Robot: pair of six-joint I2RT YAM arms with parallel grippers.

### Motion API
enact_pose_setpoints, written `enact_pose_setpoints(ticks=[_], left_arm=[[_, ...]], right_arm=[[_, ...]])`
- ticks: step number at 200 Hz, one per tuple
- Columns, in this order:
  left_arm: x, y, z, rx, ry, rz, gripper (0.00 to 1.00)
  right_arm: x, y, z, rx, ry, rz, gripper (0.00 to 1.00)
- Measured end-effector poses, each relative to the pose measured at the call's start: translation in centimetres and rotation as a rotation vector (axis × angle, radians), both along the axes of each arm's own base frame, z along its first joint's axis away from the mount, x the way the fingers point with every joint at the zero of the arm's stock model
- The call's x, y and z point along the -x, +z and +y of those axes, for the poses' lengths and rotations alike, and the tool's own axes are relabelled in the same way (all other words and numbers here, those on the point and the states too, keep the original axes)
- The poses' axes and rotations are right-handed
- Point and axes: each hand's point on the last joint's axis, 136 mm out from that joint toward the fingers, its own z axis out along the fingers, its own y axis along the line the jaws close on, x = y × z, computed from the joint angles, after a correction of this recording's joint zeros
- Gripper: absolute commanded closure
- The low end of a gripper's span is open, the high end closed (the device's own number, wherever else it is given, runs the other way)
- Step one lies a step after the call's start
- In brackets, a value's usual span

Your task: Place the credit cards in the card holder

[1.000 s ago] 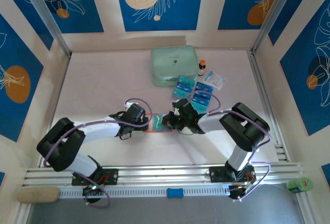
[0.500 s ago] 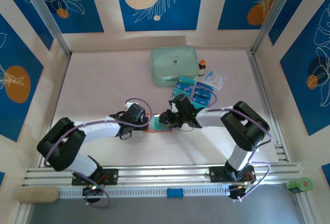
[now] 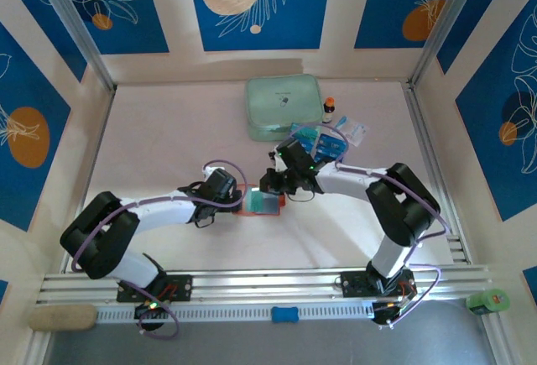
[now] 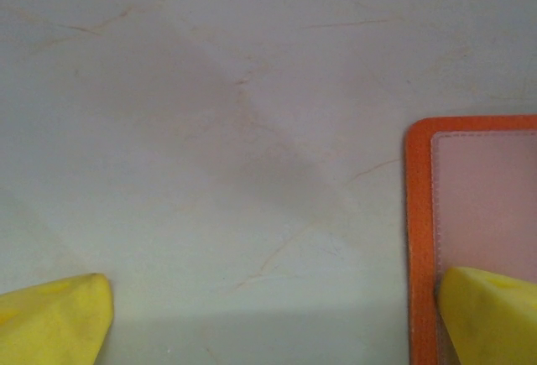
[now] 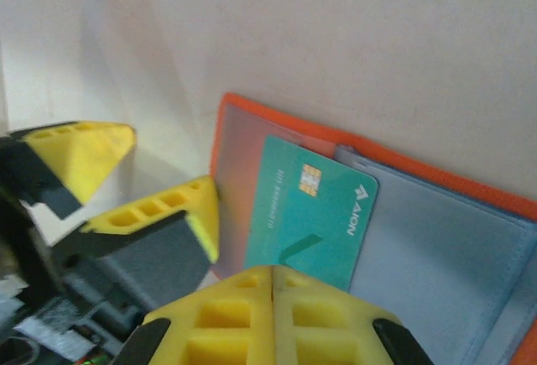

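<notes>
The orange card holder [image 5: 445, 247] lies open on the table, grey pocket up. One teal credit card [image 5: 315, 210] lies flat on it, one end tucked toward the pocket. My right gripper [image 5: 271, 298] is shut, its tips over the card's near edge, nothing between the fingers. My left gripper [image 4: 268, 323] is open wide; its right fingertip [image 4: 491, 315] rests on the card holder's [image 4: 478, 205] flap edge. From above, the card holder [image 3: 280, 200] sits between the left gripper [image 3: 222, 190] and right gripper [image 3: 281, 182]. Several more credit cards [image 3: 317, 142] lie behind.
A mint-green zip case [image 3: 284, 106] sits at the back, with a small dark bottle [image 3: 328, 110] and a white-and-blue packet [image 3: 352, 128] to its right. Bare table stretches left of the left arm and in front of both grippers.
My right gripper has drawn back toward the far side, uncovering the teal card on the open card holder. The left arm has stayed where it was.
</notes>
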Motion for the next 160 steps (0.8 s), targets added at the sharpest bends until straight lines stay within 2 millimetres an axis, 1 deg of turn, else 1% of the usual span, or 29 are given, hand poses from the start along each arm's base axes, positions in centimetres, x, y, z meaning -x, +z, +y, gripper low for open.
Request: enact_pose_setpoints(ticks=[27, 52, 76, 108, 136, 160], left_arm=[[0.0, 0.0, 0.0, 0.001, 0.004, -0.001, 0.00], [0.0, 0.0, 0.0, 0.005, 0.007, -0.004, 0.00], [0.0, 0.0, 0.1, 0.011, 0.008, -0.012, 0.00], [0.1, 0.0, 0.1, 0.014, 0.007, -0.017, 0.00], [0.2, 0.3, 0.0, 0.028, 0.002, -0.019, 0.00], [0.4, 0.6, -0.2, 0.048, -0.006, -0.017, 0.00]], right_arm=[[1.1, -2.0, 0.2, 0.043, 0.022, 0.047, 0.99], [1.5, -3.1, 0.7, 0.067, 0.039, 0.071, 0.99], [1.4, -3.1, 1.9, 0.066, 0.057, 0.069, 1.00], [1.3, -3.6, 3.5, 0.071, 0.082, 0.074, 1.00], [1.2, -3.5, 3.7, 0.070, 0.081, 0.075, 1.00], [1.1, -3.1, 3.4, 0.074, 0.074, 0.073, 1.00]])
